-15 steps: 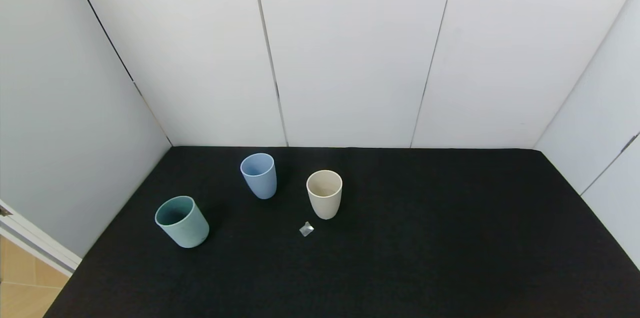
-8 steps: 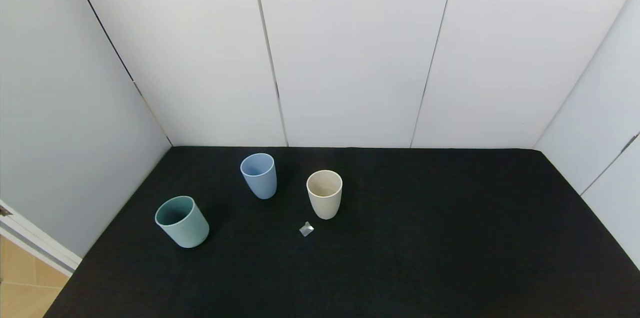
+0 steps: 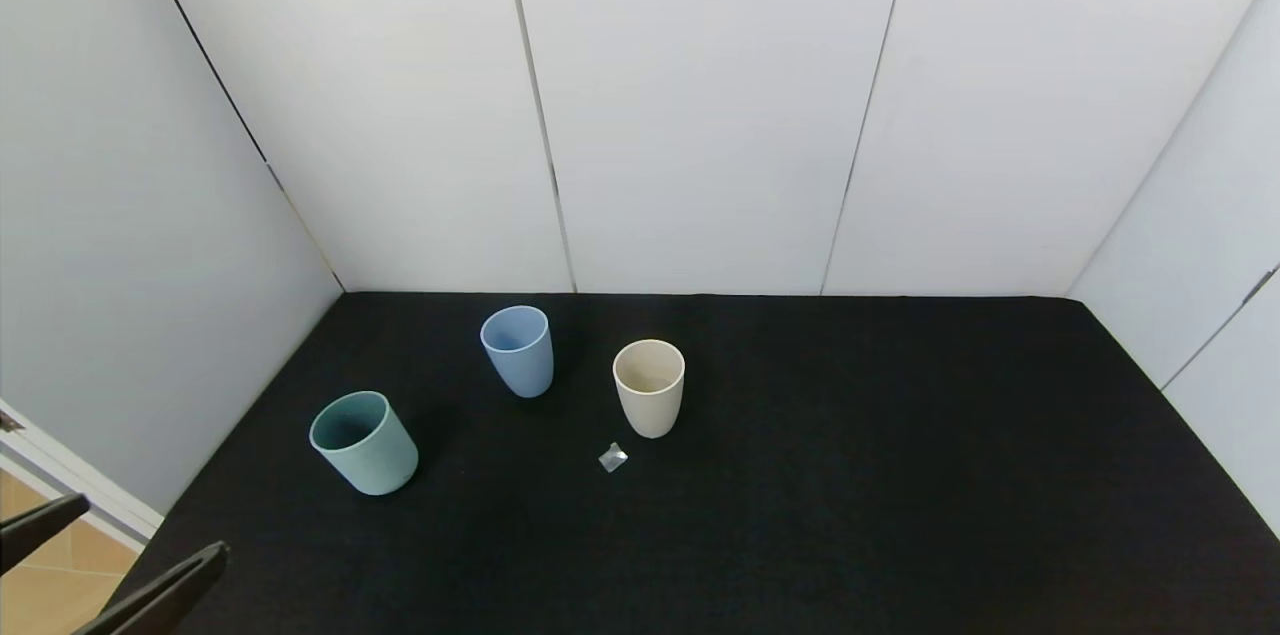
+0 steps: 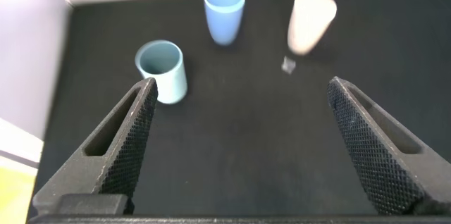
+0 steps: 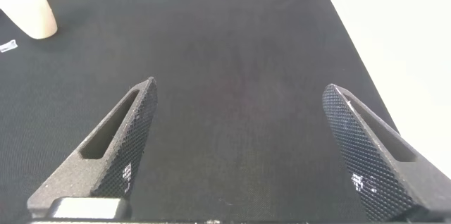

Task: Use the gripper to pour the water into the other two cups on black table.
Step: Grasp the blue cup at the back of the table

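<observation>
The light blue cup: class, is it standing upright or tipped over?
Upright. The light blue cup stands on its base on the black table, its open rim facing up, apart from the other cups.

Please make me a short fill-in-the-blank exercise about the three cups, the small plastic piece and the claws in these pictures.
1. The light blue cup stands between the teal cup and the ____ cup.
2. The plastic scrap lies nearest to the ____ cup.
3. All three cups stand ____ on the black table.
4. The left claw, at the table's near left corner, is ____.

Missing words: cream; cream; upright; open
</observation>
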{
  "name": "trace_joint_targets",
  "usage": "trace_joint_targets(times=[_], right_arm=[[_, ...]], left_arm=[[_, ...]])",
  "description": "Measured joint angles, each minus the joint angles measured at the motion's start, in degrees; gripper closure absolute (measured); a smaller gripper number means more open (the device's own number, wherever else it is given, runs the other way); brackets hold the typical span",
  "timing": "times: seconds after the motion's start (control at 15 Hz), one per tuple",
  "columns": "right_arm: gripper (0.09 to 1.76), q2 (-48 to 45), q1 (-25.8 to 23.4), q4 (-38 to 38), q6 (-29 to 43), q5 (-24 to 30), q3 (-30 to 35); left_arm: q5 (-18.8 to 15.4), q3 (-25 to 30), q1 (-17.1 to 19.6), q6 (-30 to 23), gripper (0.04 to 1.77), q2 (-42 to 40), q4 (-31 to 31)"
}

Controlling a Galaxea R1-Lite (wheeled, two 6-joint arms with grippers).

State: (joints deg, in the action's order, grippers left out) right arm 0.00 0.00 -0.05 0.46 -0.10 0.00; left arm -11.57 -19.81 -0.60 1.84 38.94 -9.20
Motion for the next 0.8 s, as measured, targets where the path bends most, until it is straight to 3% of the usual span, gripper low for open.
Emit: trace_joint_targets(times=[0.47, 0.8], right_arm=[[0.14, 0.00, 0.00, 0.00, 0.00, 0.00, 0.00], [0.14, 0.00, 0.00, -0.02, 0.00, 0.02, 0.00]], left_arm=[[-0.37, -2.60, -5.96, 1.60, 0.09, 25.98, -12.37], [1.02, -2.82, -8.41, 1.63, 0.09, 43.69, -27.81]])
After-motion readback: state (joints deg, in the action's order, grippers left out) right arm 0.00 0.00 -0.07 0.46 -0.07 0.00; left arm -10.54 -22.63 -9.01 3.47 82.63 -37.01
